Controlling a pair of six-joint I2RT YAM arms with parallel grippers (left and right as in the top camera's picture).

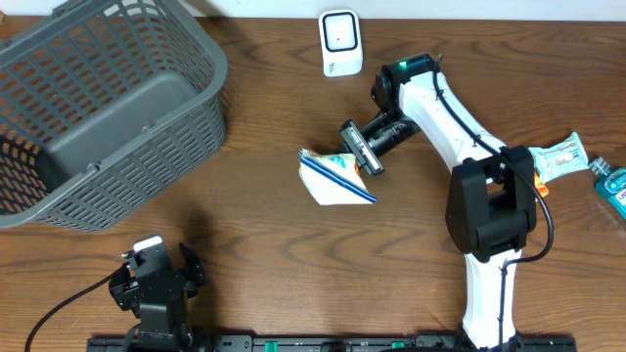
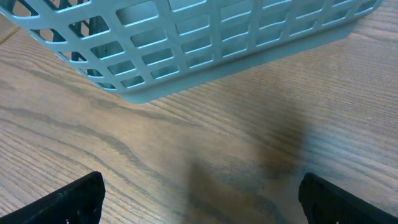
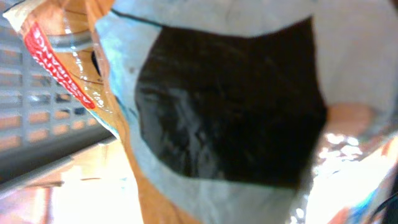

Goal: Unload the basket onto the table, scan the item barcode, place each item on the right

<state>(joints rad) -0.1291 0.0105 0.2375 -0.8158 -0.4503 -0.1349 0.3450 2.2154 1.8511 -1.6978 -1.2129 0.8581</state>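
The crinkly, glossy packet (image 1: 337,180), white with blue stripes and roughly triangular, is at mid-desk, its edge pinched by the right end effector (image 1: 358,158). The left end effector (image 2: 199,200) is spread wide near a grey plastic lattice basket (image 1: 196,127). A rounded white scanner (image 1: 339,43) stands on the brown wood-grain desk (image 1: 274,254).
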